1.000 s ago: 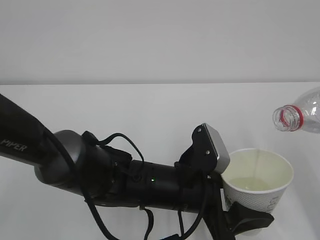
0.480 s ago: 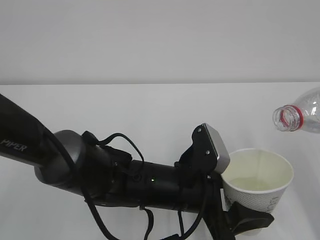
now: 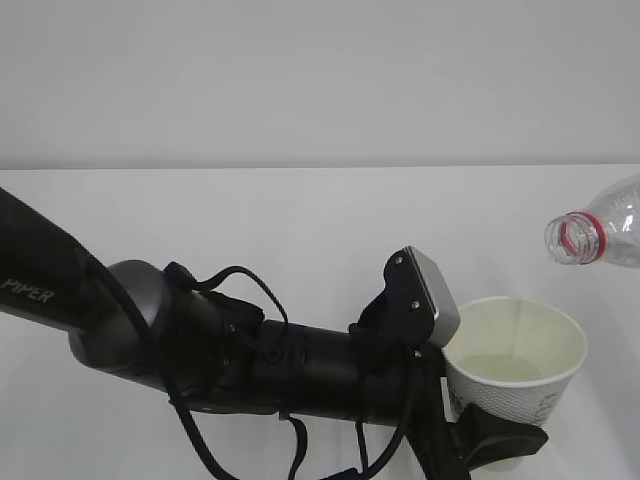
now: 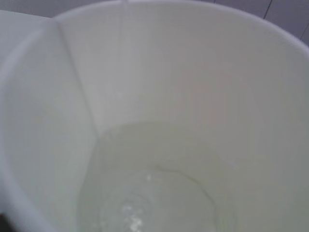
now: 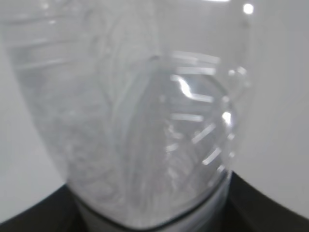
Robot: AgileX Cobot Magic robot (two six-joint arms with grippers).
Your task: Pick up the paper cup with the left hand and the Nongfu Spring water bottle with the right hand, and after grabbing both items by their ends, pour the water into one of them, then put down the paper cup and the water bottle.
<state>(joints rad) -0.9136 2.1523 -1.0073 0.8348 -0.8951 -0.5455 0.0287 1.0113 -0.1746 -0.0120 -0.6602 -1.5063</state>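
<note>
Exterior view, compared with a second ago, shows almost nothing moved: the left hand (image 3: 478,442) stays put low in the frame, its black fingers pinching the paper cup (image 3: 514,380) around the lower side, the cup upright and clear of the table. A shallow pool of water (image 3: 503,368) lies in the cup's bottom, and a faint thin streak runs down inside it, as it did before, so a trickle may still be falling. Up and to the right, apart from the cup's rim, the Nongfu Spring water bottle (image 3: 598,235) hangs tipped with its open mouth and red neck ring facing down-left; its angle has barely changed. My reading is that the pour is still going on and more water running into the cup comes next, then setting both down.

The right hand is off the edge here; the right wrist view shows only dark gripper parts at the bottom, closed around the clear bottle's base end.

Beneath is a plain white table (image 3: 300,220) meeting a bare pale wall (image 3: 300,80).
</note>
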